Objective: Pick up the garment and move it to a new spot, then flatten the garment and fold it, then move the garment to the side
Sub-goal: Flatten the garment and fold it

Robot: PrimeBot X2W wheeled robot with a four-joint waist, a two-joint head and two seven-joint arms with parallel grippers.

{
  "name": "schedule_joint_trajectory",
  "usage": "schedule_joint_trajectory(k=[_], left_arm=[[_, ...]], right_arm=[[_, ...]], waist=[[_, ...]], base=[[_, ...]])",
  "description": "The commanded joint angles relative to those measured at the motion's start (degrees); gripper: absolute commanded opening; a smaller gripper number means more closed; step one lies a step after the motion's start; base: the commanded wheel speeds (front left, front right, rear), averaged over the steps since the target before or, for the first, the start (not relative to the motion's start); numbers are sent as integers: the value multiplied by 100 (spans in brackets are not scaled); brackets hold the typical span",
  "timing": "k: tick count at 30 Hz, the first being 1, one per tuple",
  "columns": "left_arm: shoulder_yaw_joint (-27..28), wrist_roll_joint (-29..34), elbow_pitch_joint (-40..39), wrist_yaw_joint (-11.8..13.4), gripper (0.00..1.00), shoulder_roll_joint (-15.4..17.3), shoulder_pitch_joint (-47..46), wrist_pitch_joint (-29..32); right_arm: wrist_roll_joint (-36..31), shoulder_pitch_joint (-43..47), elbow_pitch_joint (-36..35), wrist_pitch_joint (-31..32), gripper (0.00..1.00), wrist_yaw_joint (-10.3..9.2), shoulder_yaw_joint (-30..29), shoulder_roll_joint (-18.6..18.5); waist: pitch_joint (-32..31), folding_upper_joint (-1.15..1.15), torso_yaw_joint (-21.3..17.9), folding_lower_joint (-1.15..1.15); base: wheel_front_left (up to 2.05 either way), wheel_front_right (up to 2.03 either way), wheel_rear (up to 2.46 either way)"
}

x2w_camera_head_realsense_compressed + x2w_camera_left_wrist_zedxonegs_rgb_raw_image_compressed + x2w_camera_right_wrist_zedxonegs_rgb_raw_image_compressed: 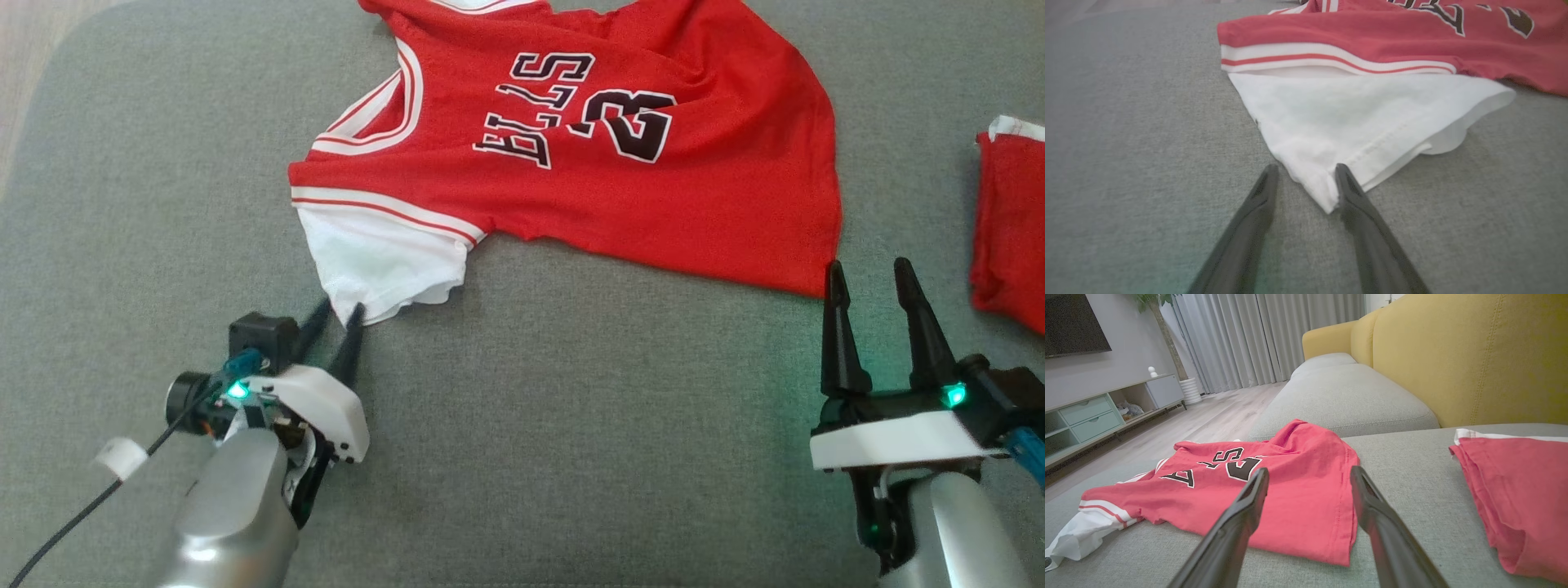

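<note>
My left gripper (1306, 169) has its two fingers apart with nothing clamped. The pointed corner of the white sleeve (1355, 114) lies between them, one finger touching the cloth's edge and the other on bare cushion just beside it. My right gripper (869, 273) is spread wide too and holds nothing. Its tips sit at the lower hem corner of the red jersey (653, 196), which lies lettering up and rumpled on the grey sofa cushion (531, 425), sleeve and hem towards me. A second red piece (1012, 229) lies well apart to the right.

I read this as the grab before the lift to a new spot. On the left I would push in a little deeper before pinching, so I catch the stitched hem and both layers rather than just the tip, which could slip out. On the right I would ease forward over the hem corner, staying low to the cushion. I would clench both sides before raising either, then lift evenly and keep clear of the other red piece.
</note>
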Motion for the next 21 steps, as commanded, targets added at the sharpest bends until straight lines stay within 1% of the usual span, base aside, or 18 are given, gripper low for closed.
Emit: schedule_joint_trajectory(k=[1,2,6,9,11,12,16,21], left_arm=[[55,-39,10,-37,2,174,-133,86],[13,-56,33,-45,0,179,-137,126],[-102,-160,47,-67,0,203,-144,141],[-76,-216,-27,-64,0,235,-127,-91],[-1,-247,-121,17,0,248,-118,-357],[66,-272,-246,94,0,240,-99,-626],[145,-303,-606,177,0,211,-7,-892],[157,-286,-1170,220,0,204,188,-989]], right_arm=[[33,-180,-176,-61,100,39,153,-28],[40,-184,-174,-61,100,39,156,-28],[65,-187,-145,-61,100,39,153,-28],[82,-168,-101,-61,100,39,135,-28],[93,-155,-48,-61,100,39,122,-28],[98,-117,179,-61,100,39,51,-28],[-436,-212,1030,300,100,39,-455,-28],[-211,-628,1835,444,100,39,-690,-28]], waist=[[7,0,-2,0],[10,0,-5,0],[-39,0,-2,0],[-152,0,19,0],[-240,0,50,0],[-336,0,92,0],[-476,0,201,0],[-531,0,369,0]], base=[[0,0,0],[0,0,0],[0,0,0],[0,0,0],[0,0,0],[0,0,0],[0,0,0],[0,0,0]])
